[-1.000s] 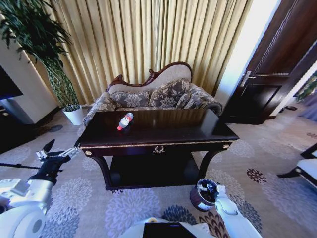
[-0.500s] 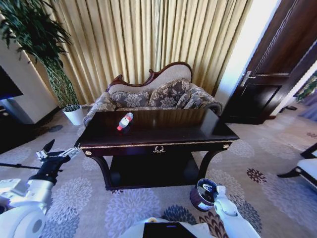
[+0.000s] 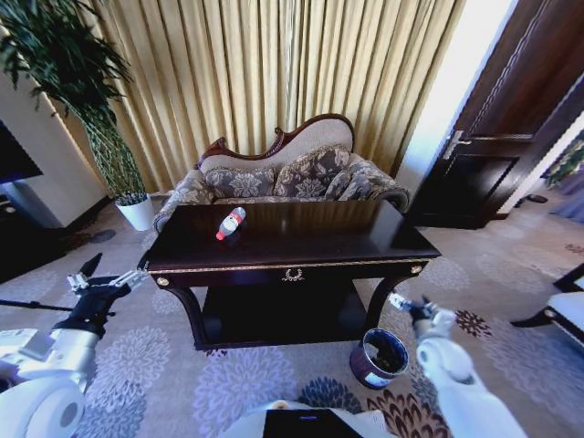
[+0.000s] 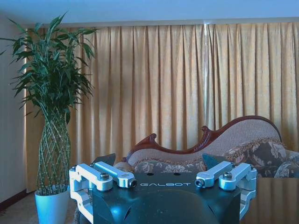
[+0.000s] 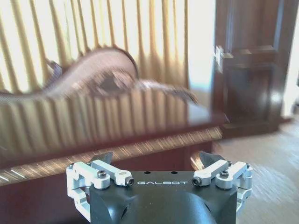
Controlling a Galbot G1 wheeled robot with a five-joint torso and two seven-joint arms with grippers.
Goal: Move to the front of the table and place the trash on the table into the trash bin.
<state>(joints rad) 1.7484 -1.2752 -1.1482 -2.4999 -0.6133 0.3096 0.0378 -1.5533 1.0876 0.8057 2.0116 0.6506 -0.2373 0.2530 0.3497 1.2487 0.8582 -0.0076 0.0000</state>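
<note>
Facing you squarely is the table [image 3: 301, 239], its gilt front edge running almost level across the head view. On its dark top lies the bottle [image 3: 231, 223], on its side near the far left part, well back from the front edge and clear of anything around it.

Your left gripper [image 3: 108, 278] hangs off the table's front left corner, just beside the edge and apart from it, over open carpet; its jaws stand wide with nothing between them, as the left wrist view confirms [image 4: 164, 183].

Your right gripper [image 3: 412, 307] is rising fast near the front right corner, about level with the tabletop, jaws spread wide and empty [image 5: 161, 181]. In its wrist view the trim edge [image 5: 140, 148] runs across close ahead.

You have the trash bin [image 3: 380, 358] on the carpet below and beside that gripper, near the right leg, mouth open upward.

Bare carpet lies open on both flanks; the sofa [image 3: 287, 178] stands right behind the table's far edge.
</note>
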